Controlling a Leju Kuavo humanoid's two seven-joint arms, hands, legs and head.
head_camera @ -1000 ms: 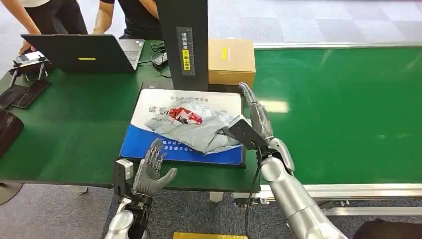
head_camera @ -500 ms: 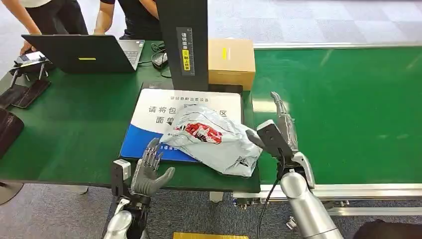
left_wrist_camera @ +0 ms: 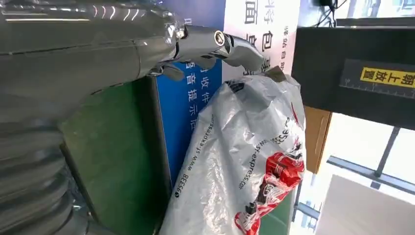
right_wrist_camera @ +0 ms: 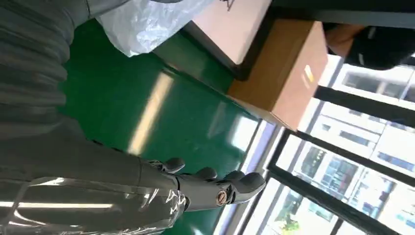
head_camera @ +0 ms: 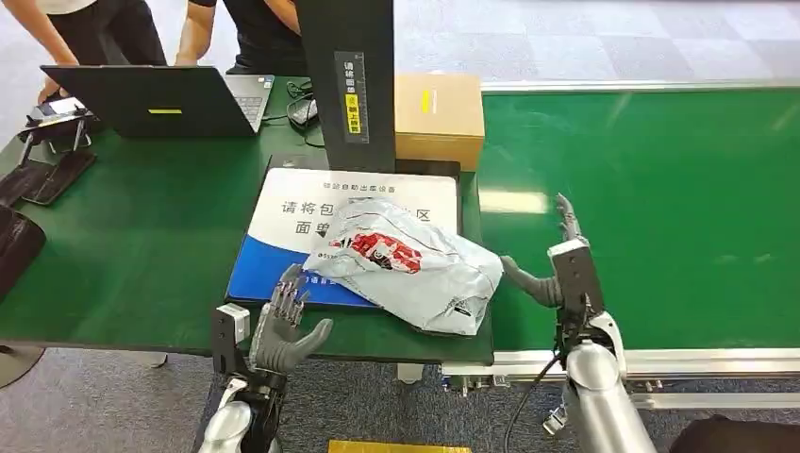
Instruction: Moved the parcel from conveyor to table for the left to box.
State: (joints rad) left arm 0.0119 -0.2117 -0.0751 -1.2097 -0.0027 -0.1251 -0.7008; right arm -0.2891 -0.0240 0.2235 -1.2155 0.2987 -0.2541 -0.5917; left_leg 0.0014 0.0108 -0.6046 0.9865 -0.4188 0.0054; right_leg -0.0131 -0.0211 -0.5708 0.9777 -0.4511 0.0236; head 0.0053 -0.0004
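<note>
Broad green conveyor belt (head_camera: 660, 208), glossy with bright glare, beside the green-topped table (head_camera: 141, 245). Flat blue-and-white printed mat (head_camera: 283, 226) lies on the table. Crinkled grey plastic parcel with red logo (head_camera: 415, 264) rests on the mat's near right corner, overhanging it. Right hand (head_camera: 557, 274), fingers spread and holding nothing, stands just beside the parcel over the belt. Left hand (head_camera: 283, 326), fingers apart and holding nothing, hovers near the parcel's other side.

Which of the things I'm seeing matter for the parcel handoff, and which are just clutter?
Job:
grey parcel, lying on the printed mat
green conveyor
cardboard box
left hand, open, beside the parcel
right hand, open, apart from it

Lying about:
laptop
mouse
phone on a stand
</note>
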